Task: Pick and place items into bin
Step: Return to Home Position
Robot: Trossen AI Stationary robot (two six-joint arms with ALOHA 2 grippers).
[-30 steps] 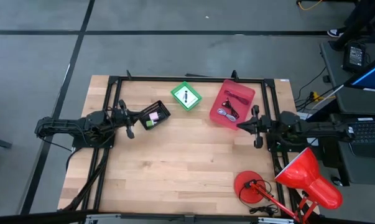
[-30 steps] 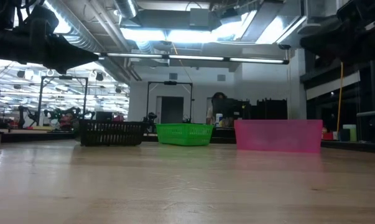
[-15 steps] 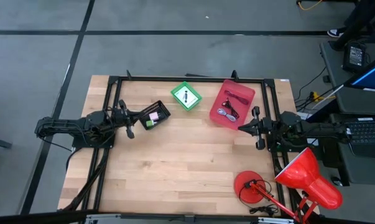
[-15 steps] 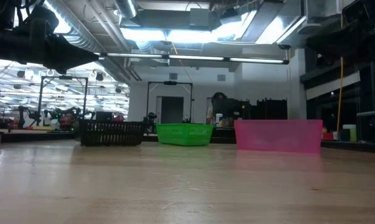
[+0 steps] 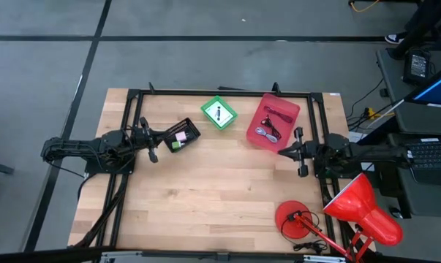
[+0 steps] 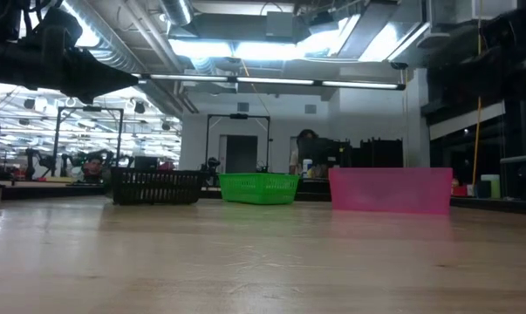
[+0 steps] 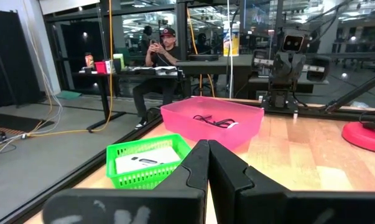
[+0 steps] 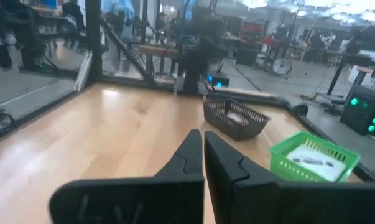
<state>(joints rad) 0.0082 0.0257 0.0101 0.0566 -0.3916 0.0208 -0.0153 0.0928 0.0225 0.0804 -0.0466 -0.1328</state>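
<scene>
Right gripper [image 8: 203,135], closed, was shifted slightly beside the pink bin [image 6: 389,192]; left gripper [image 7: 207,145], closed, was parked well apart; withdrawal was best kept slow.

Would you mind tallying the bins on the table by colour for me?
black bin: 1
green bin: 1
pink bin: 1
Total: 3

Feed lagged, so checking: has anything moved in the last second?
Only the right gripper shifted a little, near the pink bin; jaws shut, holding nothing. The left gripper, black bin, green bin and their contents stayed put.
</scene>
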